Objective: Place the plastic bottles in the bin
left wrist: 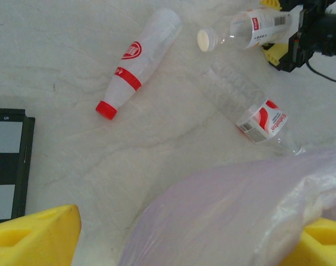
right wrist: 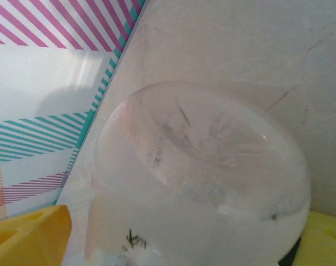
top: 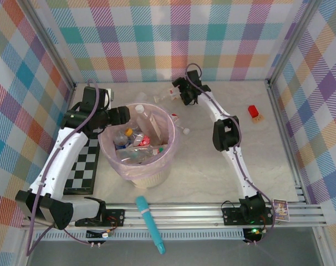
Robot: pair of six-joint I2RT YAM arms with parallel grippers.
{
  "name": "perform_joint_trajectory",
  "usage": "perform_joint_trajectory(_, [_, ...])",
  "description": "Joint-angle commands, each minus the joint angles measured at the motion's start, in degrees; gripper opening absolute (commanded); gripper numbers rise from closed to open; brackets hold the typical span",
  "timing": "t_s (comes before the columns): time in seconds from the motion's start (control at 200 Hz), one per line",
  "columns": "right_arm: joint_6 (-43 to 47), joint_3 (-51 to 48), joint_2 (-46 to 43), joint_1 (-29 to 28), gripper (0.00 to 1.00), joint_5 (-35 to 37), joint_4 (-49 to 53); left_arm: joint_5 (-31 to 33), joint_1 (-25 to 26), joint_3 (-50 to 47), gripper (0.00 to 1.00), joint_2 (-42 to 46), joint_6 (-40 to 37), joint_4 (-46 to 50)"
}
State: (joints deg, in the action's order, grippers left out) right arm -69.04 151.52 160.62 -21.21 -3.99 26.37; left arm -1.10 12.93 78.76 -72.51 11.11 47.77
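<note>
The task is partly done, in my judgement. The bin stands at the centre left of the top view, and several plastic bottles already lie inside its pink bag. I cannot count them exactly, because they overlap.

3 bottles are left on the surface, 2 just above the bin and 1 at its upper right rim in the top view. In the left wrist view the red-cap bottle lies free at the upper left. The clear bottle with a red-white label lies at the right, its lower end close to the bag. The white-cap bottle lies at the upper right, and the right pincer is on it.

In the right wrist view the base of this bottle sits between the 2 yellow fingers. The fingers stand on both sides of it, but I cannot tell whether they already press it or only surround it.

The left pincer hovers at the upper left rim of the bin. Its fingers are spread wide and I see nothing pinched between them, only the bag below.

So I think 1 bottle is in the step of grasping, and 2 more wait after it. The teal stick and the red block should remain where they are.
</note>
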Motion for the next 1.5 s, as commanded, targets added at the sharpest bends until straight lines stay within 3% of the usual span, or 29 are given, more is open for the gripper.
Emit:
perform_joint_trajectory(0.0, [-2.3,0.8,2.5,-0.1,0.85,2.6,0.4,-1.7,-1.3,-1.4,0.80,0.8,0.5,-1.4])
perform_joint_trajectory(0.205, [-0.8,-8.9,-4.5,0.4,0.75,4.1,-0.8,-2.1,-1.6,-1.5,0.80,0.6,0.6,-2.2])
perform_joint_trajectory(0.58, [3.5,-43.4,-28.0,3.7,0.67,5.5,-14.9,-3.8,-1.9,0.0,0.80,0.3,0.9,-1.8])
perform_joint_trajectory(0.87, [7.3,-62.8,-43.3,7.7,0.60,4.3,-20.3,-4.9,-2.1,1.4,0.80,-0.3,0.8,-1.8])
perform_joint_trajectory(1.2, [18.8,-69.3,-58.8,13.9,0.56,-0.7,-12.3,-9.2,-2.2,2.4,0.80,-1.1,-0.3,-1.4])
perform_joint_trajectory(1.495, [32.6,-68.3,-70.6,16.0,0.53,-5.4,-0.7,-9.9,-2.1,-1.9,0.70,0.0,3.4,-7.0])
